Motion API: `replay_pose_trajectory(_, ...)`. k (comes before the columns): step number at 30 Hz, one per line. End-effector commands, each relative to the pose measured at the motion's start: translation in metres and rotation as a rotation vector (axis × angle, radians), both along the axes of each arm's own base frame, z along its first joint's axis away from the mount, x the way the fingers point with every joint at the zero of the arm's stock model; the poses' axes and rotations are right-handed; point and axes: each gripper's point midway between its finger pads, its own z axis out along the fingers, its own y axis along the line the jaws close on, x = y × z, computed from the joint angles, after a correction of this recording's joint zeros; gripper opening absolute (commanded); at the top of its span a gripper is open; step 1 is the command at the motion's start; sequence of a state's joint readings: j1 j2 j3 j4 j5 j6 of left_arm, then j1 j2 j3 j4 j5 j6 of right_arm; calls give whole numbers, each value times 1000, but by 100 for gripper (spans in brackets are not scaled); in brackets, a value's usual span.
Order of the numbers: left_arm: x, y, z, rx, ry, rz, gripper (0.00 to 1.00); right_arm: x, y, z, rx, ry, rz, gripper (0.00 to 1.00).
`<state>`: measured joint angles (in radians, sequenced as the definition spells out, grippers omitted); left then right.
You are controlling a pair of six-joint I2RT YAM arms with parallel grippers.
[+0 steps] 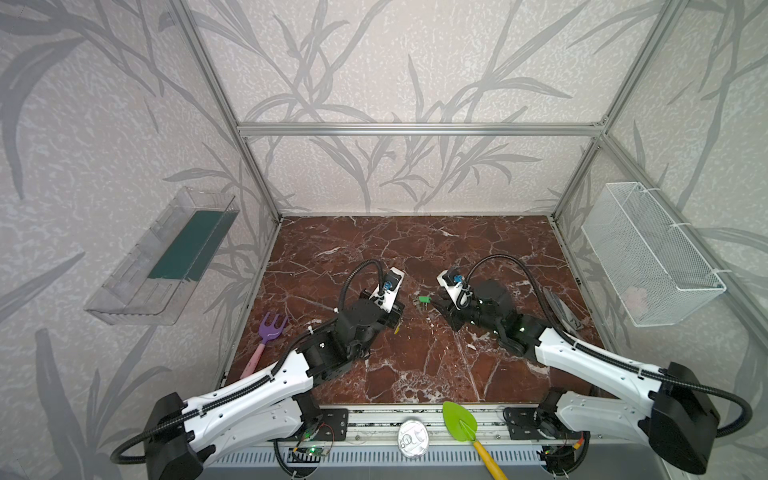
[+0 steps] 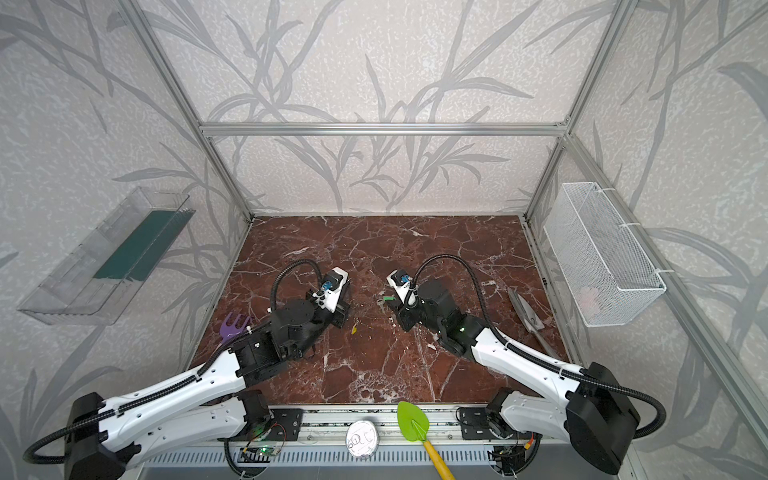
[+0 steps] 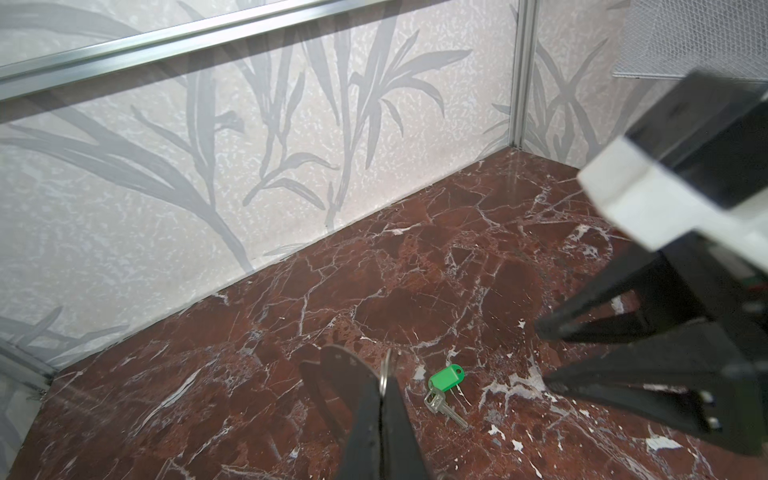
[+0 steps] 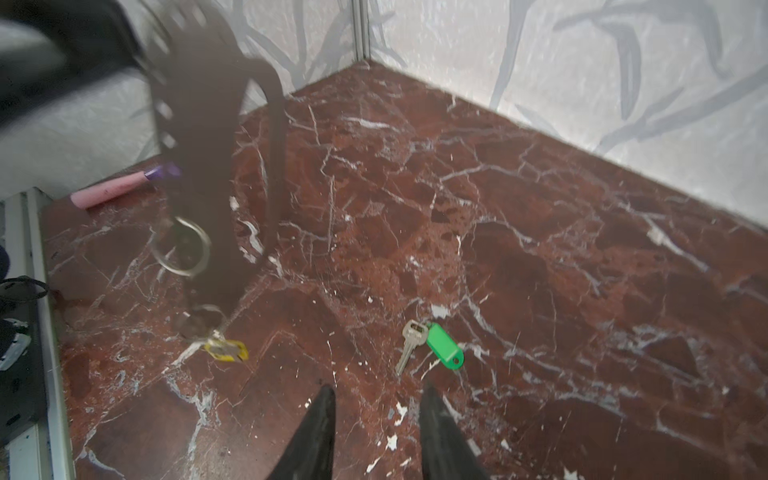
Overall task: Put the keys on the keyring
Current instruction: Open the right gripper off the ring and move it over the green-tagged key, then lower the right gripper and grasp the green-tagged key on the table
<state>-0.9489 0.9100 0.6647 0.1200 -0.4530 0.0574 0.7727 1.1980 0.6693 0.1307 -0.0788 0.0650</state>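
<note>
Left gripper (image 3: 380,395) pinches the keyring (image 4: 195,104) upright, seemingly for threading, while the narrowly parted, empty right gripper (image 4: 376,392) hovers by the green-tagged key (image 4: 415,343).

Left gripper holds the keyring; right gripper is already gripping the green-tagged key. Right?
No: the green-tagged key lies free on the table, just beyond the open right gripper, per the right wrist view. The left gripper does hold the keyring.

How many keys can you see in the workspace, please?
2. The green-tagged key lies on the table ahead of the right gripper; the yellow-tagged key hangs from the keyring held by the left gripper. None seems hidden.
</note>
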Motion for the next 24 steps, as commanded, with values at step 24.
replay_pose_trajectory(24,-20,39,16,-182,-20,67,0,74,40,-124,50,318,-345,31)
